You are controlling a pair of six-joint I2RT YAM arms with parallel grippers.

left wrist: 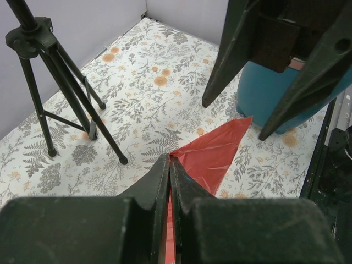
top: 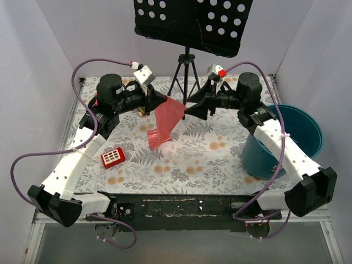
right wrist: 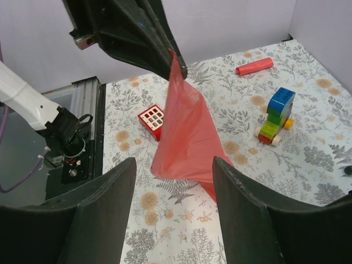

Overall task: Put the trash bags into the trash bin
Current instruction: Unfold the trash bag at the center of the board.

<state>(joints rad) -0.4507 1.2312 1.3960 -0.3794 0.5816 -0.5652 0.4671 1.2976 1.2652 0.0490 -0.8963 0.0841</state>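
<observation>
The trash bag (top: 165,122) is a thin red-pink film hanging from my left gripper (top: 164,101), which is shut on its top corner; the bag's lower end trails to the floral table. In the left wrist view the fingers (left wrist: 159,181) pinch the film and the bag (left wrist: 212,154) spreads beyond them. My right gripper (top: 190,108) stands open just right of the bag, facing it; in its own view the bag (right wrist: 187,132) hangs ahead of its open jaws (right wrist: 175,160) without touching either. The teal trash bin (top: 300,135) stands at the right edge, behind the right arm.
A red block with white squares (top: 113,158) lies front left. A toy of coloured bricks (right wrist: 276,114) and a small red cylinder (right wrist: 254,66) lie beyond the bag. A black tripod (top: 187,71) with a perforated stand (top: 192,19) occupies the back centre.
</observation>
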